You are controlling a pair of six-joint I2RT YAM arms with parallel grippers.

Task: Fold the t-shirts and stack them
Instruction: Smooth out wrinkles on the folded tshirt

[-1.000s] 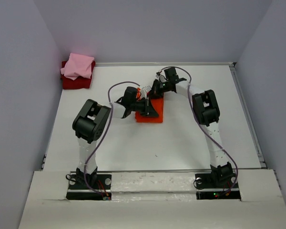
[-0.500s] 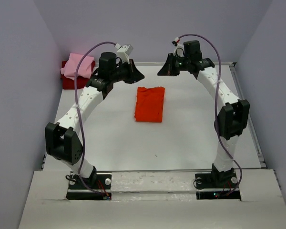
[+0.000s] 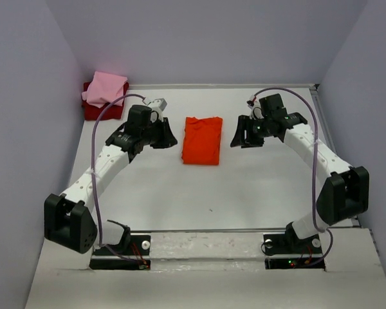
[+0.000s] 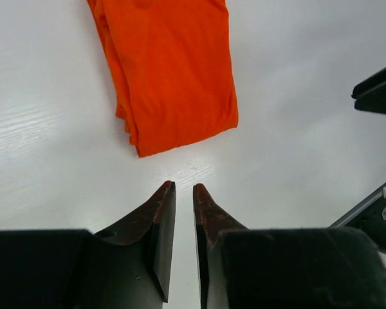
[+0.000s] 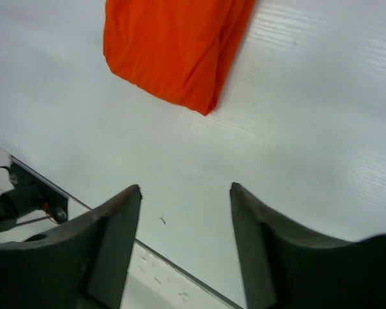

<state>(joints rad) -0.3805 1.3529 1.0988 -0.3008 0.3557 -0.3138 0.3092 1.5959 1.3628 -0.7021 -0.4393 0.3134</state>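
Two pairs, both empty: left fingers (image 4: 159,226) narrowly apart, right fingers (image 5: 119,233) wide, flanking the folded orange-red t-shirt (image 3: 202,141) on the desk (image 3: 244,187).

- The orange-red t-shirt (image 3: 202,140) is seen in plain, bright colour, unpatterned.
- A light pink t-shirt (image 3: 106,88) and a dark red t-shirt (image 3: 103,111) are shown.
- The table (image 3: 244,187) is white, faintly grained.
- The left gripper (image 4: 183,188) is black, with fingertips (image 4: 164,195) tinged reddish-brown.
- The cables (image 3: 314,193) are coloured purple.

The right gripper (image 5: 185,187) is hovering over the white table (image 5: 309,129), jaws gaping wide and empty. The folded orange-red t-shirt (image 5: 174,45) is lying just ahead, not touching it.
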